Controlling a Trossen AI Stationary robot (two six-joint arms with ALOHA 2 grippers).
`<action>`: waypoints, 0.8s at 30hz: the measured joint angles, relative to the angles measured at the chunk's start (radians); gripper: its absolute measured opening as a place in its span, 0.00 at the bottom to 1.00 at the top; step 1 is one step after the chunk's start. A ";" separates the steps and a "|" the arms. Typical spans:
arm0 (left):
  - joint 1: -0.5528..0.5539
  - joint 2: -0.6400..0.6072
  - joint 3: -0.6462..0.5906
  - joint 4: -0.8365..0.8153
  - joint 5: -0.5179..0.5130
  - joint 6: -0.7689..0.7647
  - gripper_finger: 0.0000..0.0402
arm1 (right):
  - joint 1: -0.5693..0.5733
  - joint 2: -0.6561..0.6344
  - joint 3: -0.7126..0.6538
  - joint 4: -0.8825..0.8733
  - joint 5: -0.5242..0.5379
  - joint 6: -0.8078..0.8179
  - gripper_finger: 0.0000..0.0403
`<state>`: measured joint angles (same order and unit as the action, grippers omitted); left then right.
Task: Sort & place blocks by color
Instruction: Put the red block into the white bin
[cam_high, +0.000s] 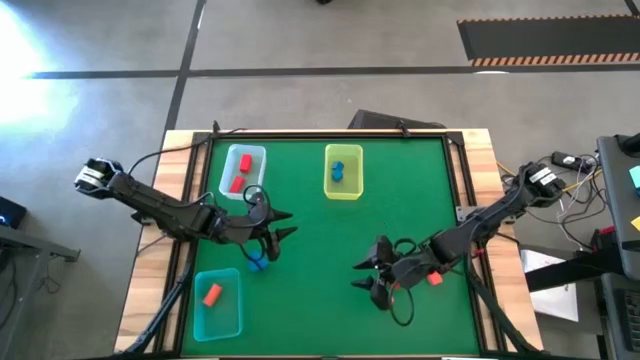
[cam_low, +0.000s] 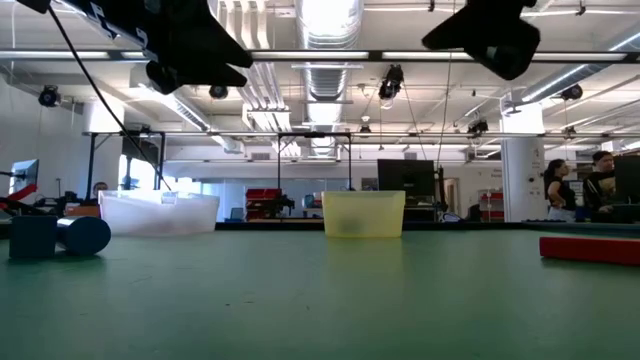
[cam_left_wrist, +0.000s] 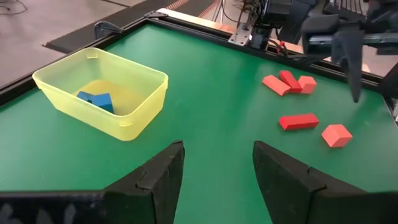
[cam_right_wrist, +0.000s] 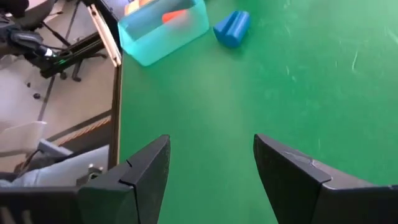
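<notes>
My left gripper (cam_high: 286, 225) hangs open above the mat, right of two blue blocks (cam_high: 257, 262) that lie on the mat. My right gripper (cam_high: 360, 274) is open too, lifted over the mat's near right part. In the left wrist view, several red and orange-red blocks (cam_left_wrist: 298, 121) lie on the mat below the right arm. Red blocks (cam_high: 238, 180) sit in the pale blue tray (cam_high: 243, 152), blue blocks (cam_high: 339, 170) in the yellow-green tray (cam_high: 343, 190), and one orange-red block (cam_high: 212, 294) in the teal tray (cam_high: 222, 322).
The three trays stand at the far left, far middle and near left of the green mat. A raised dark rim (cam_high: 330, 134) frames the mat. Cables trail behind both arms. People stand far off in the room (cam_low: 555, 190).
</notes>
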<state>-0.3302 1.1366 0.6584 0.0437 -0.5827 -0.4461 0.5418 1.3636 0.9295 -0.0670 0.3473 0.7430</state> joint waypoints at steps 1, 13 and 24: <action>0.000 0.000 -0.001 0.000 0.000 0.000 0.44 | 0.007 0.000 0.014 -0.029 0.000 0.012 0.54; 0.000 0.000 -0.006 0.001 0.000 -0.001 0.44 | 0.039 0.000 0.120 -0.446 0.011 0.372 0.54; 0.000 0.000 -0.007 0.001 0.000 0.008 0.44 | 0.058 0.055 0.137 -0.747 -0.084 0.675 0.54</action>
<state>-0.3298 1.1366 0.6514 0.0445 -0.5827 -0.4385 0.5995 1.4185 1.0669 -0.8140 0.2632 1.4177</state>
